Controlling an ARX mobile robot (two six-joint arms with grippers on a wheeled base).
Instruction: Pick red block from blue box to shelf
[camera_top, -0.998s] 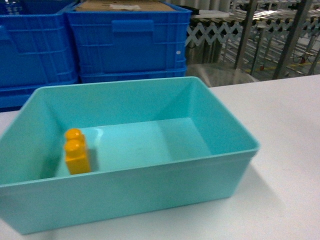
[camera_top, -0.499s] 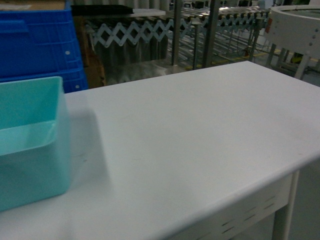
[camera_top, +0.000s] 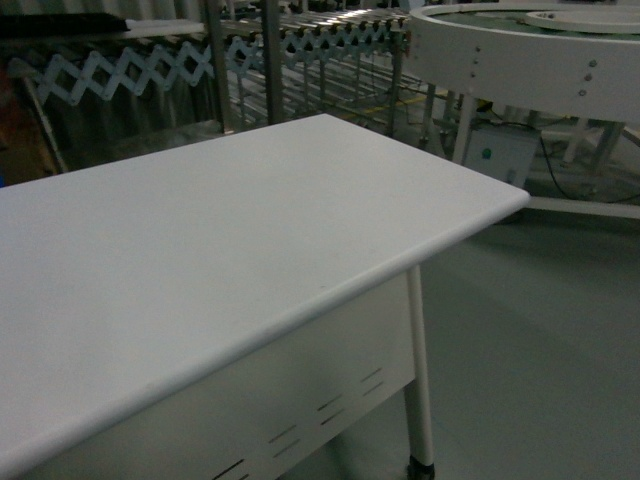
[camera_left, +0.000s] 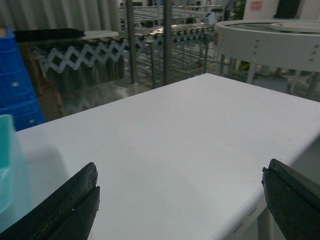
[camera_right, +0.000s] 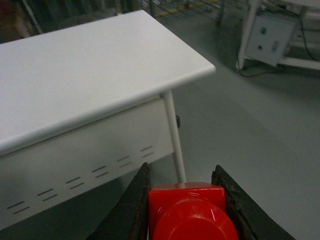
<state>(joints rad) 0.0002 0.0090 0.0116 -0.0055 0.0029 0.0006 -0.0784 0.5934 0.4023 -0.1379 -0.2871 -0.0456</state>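
Right gripper (camera_right: 187, 210) at 6 o'clock, clamped on small glossy red plastic block (camera_right: 187, 212), stud forward; left gripper (camera_left: 180, 210) spread wide over smooth white table (camera_left: 190, 145).

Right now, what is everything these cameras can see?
white table: one, fills the head view, slotted front panel, thin legs.
red block: one, glossy red, held off the table's end, above the grey floor.
blue box: one, pale turquoise, just a sliver at the left wrist view's left edge, on the table.
dark blue crates: stacked, behind the table, count unclear.
expandable conveyor: one, silvery, behind the table.
round white platform: one, far right.
grey cabinet: one, on the floor.
left end effector: dark fingers wide apart, empty.
right end effector: dark fingers clamping the red block.
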